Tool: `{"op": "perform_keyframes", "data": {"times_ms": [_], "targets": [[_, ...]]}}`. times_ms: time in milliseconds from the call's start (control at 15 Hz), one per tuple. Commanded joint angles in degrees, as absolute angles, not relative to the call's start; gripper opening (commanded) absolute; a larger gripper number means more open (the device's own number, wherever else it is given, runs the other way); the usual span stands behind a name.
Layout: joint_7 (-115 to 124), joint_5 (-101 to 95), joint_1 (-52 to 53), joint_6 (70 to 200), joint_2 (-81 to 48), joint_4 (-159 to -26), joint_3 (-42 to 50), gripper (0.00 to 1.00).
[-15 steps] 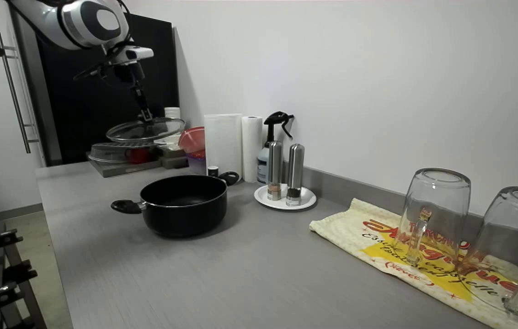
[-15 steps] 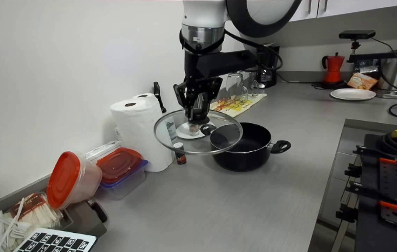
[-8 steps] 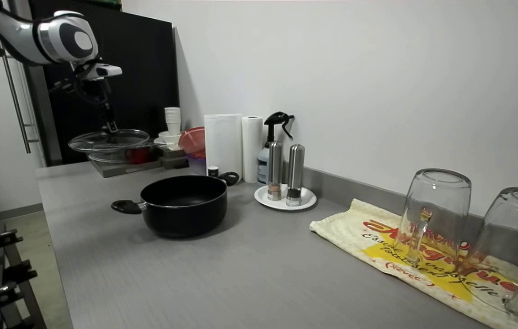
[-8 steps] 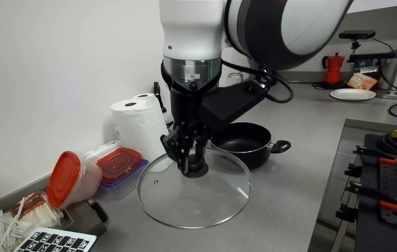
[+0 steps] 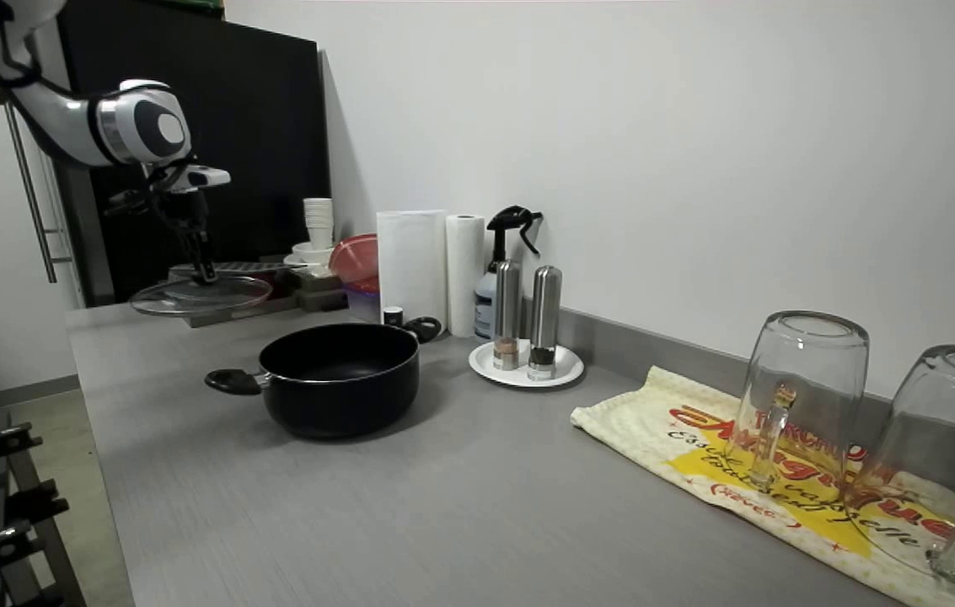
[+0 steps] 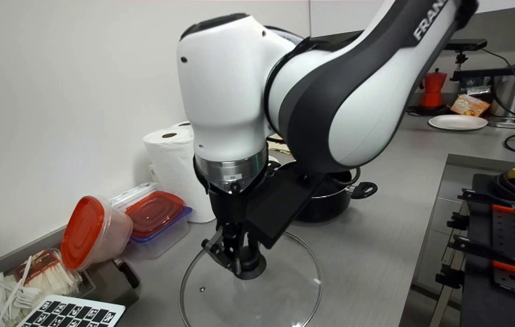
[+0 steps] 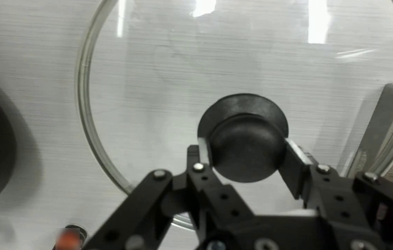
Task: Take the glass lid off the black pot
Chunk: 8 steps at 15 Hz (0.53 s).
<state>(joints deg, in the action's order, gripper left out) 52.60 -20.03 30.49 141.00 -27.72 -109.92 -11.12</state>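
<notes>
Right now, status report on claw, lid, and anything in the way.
Claw shut on knob. Glass lid off black pot. Possible obstacle: gray object showing through lid, wrist view.

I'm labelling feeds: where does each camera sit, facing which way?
An exterior view: near glass mugs, facing past the black pot to the arm.
An exterior view: near a plastic tub, facing roughly oppositely, over glass lid; arm looms large.
Wrist view: on the arm, facing down at glass lid; hand shows.
Both exterior views share black pot, glass lid, arm.

Upturned glass mugs [image 5: 797, 392] are standing on a dish towel [image 5: 679, 443]; steel spice grinders [image 5: 545, 312] are sharing a white plate [image 5: 571, 366] near a spray bottle [image 5: 485, 301].
</notes>
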Motion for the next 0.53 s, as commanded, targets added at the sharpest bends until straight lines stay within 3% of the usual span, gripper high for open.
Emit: {"op": "perform_keyframes", "data": {"times_ms": [0,467], "targets": [[53.3,-21.4,33.4,139.3,-34.7,-99.9,-7.2,0.25],[52.7,-19.2,34.9,138.1,-43.5,-90.3,-3.0,0.25]]}}
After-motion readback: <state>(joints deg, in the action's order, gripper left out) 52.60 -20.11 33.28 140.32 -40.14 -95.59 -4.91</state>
